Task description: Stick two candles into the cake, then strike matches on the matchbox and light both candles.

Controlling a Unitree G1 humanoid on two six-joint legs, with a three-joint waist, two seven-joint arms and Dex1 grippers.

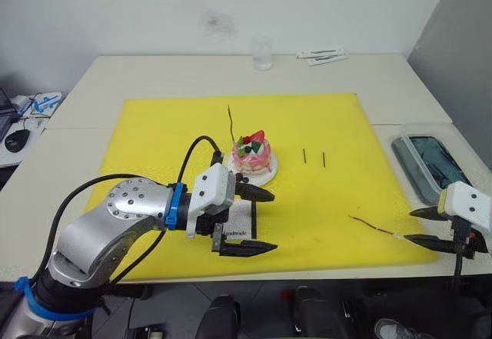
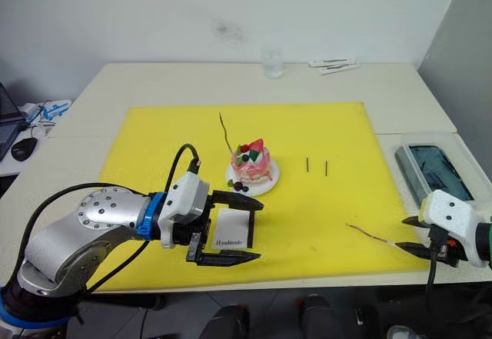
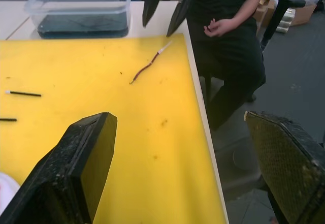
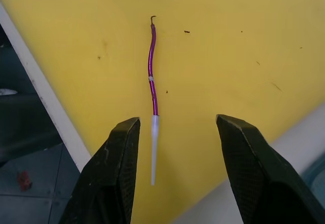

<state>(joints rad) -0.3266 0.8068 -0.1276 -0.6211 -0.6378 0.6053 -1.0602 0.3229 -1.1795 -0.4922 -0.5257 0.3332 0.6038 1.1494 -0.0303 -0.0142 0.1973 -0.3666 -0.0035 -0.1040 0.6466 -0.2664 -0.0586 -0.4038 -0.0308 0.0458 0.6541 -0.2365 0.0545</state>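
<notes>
The pink-and-white cake (image 1: 252, 157) sits on its white plate (image 1: 264, 176) at the middle of the yellow mat. One thin wavy candle (image 1: 231, 124) stands in its left side. A second candle (image 1: 373, 226) lies flat near the mat's front right corner. My right gripper (image 1: 427, 227) is open, and in the right wrist view the candle (image 4: 153, 76) lies just ahead of its fingertips (image 4: 126, 130). Two short dark matches (image 1: 304, 155) lie right of the cake. My left gripper (image 1: 257, 221) hovers open over the white matchbox (image 1: 240, 224) in front of the cake.
A clear glass (image 1: 262, 56) and white packets (image 1: 323, 54) stand at the table's back edge. A clear plastic container (image 1: 430, 164) sits off the mat at the right. A person in black (image 3: 228, 36) is beside the table's front edge.
</notes>
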